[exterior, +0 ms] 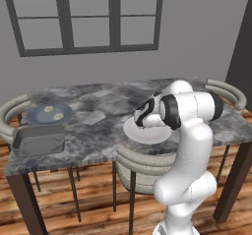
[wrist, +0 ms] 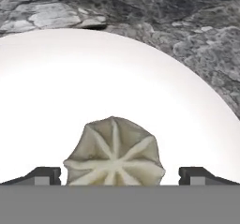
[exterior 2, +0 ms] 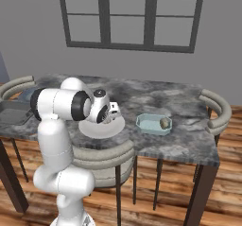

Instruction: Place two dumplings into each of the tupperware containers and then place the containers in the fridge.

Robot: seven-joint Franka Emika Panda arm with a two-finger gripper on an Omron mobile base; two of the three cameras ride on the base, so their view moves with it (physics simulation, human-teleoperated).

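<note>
Barely begun, by the look of it: one dumpling point(exterior 2: 164, 123) already in the pale blue-teal tupperware container point(exterior 2: 152, 125) at centre right of the right base view, the dark grey tupperware container point(exterior: 39, 139) at lower left of the left base view apparently empty. Two more dumplings point(exterior: 53, 112) on the blue-grey plate point(exterior: 37, 116) just above it. Hand point(wrist: 120, 175) spread wide over the white plate point(wrist: 93, 87), straddling the fourth dumpling point(wrist: 114, 153) at bottom centre, not yet pinching; three transfers and the fridge run left.
</note>
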